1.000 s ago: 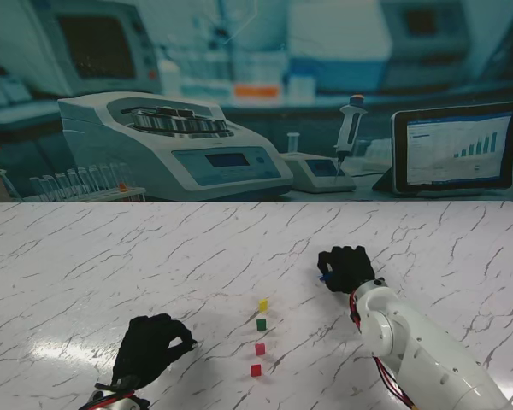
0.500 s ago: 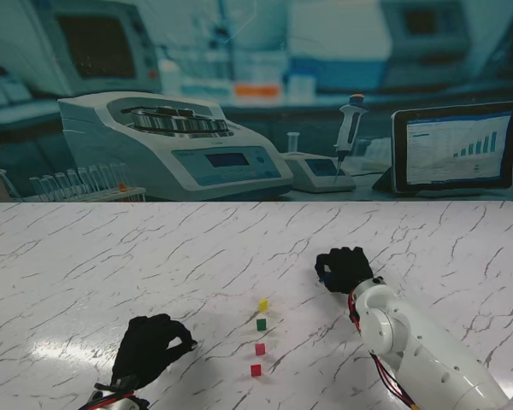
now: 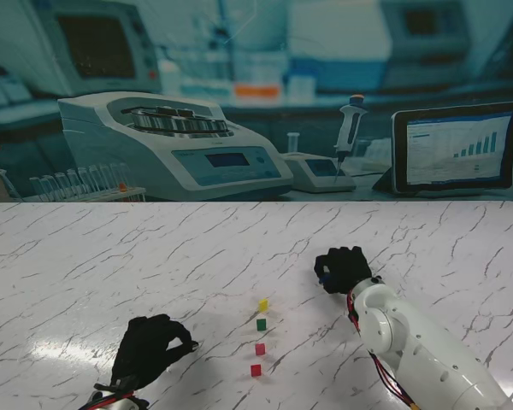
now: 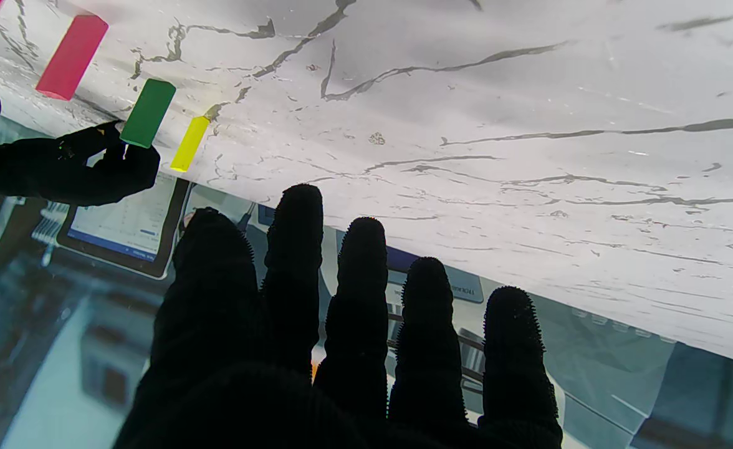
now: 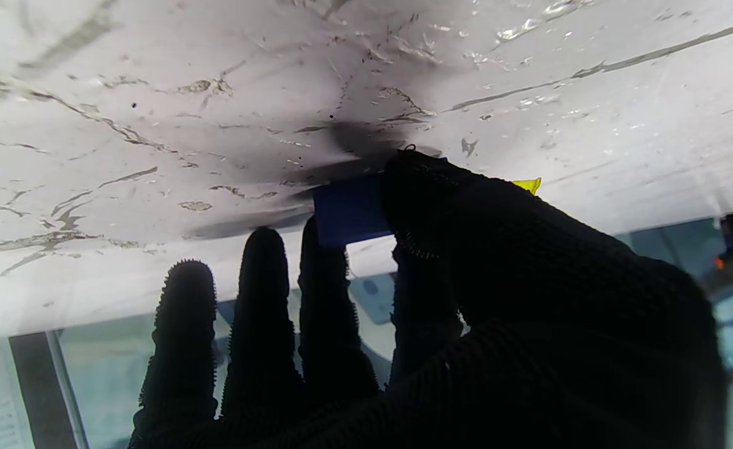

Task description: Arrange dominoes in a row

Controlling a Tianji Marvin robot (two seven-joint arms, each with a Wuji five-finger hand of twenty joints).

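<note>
- My right hand [image 3: 344, 268], in a black knit glove, has thumb and fingers clamped on a small blue domino [image 5: 349, 209], a smooth flat block, held close to the marble table [image 3: 111, 256]
- My left hand [image 3: 150, 348] rests nearer to me with fingers loosely apart, holding nothing
- Between them four upright blocks stand in a line: yellow domino [image 3: 262, 304], green domino [image 3: 261, 324], pink domino [image 3: 260, 348], red domino [image 3: 256, 370]
- Wide bare veined tabletop lies left and far of the line

Bare marble table [image 3: 111, 256] left of the upright domino row [image 3: 259, 336], open gap toward right robot hand [image 3: 344, 268].
</note>
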